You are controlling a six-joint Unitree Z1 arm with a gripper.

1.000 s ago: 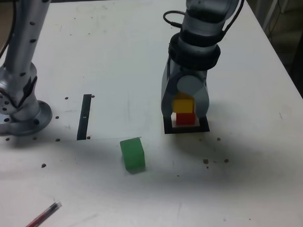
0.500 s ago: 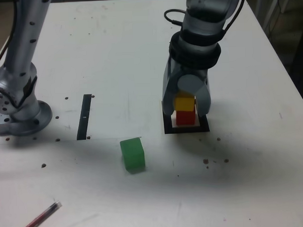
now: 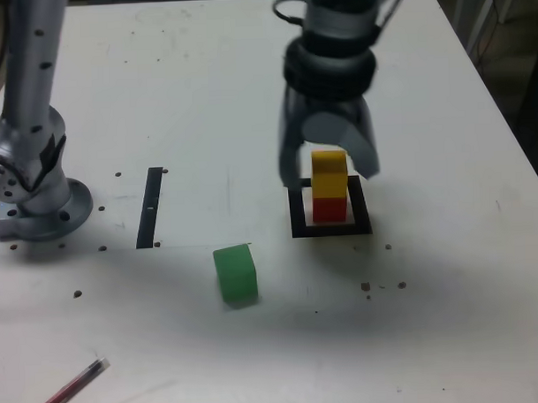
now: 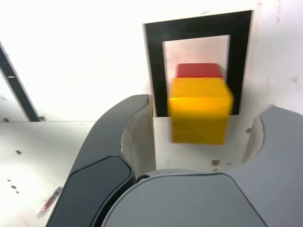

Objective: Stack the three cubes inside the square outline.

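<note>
Gripper point(image 4: 201, 137) wide open, holding nothing, jaws apart with yellow cube point(image 3: 329, 173) between them in the wrist view; yellow sits on red cube point(image 3: 329, 209), red inside the square outline point(image 3: 298, 220); green cube point(image 3: 236, 274) on the table point(image 3: 415, 338), outside the outline, well apart from the gripper

The yellow cube point(image 4: 200, 111) sits on the red cube point(image 4: 199, 70), between the open tool's point(image 4: 201, 137) fingers.

Red, yellow, green cubes; all plain.
Exterior view: yellow cube point(image 3: 329, 173) over red cube point(image 3: 329, 209), right of centre; black outline point(image 3: 300, 222), off-white inside; solid green cube point(image 3: 236, 274), lower centre; plain black strip point(image 3: 150, 208), left; white tabletop point(image 3: 431, 293), dark specks.
</note>
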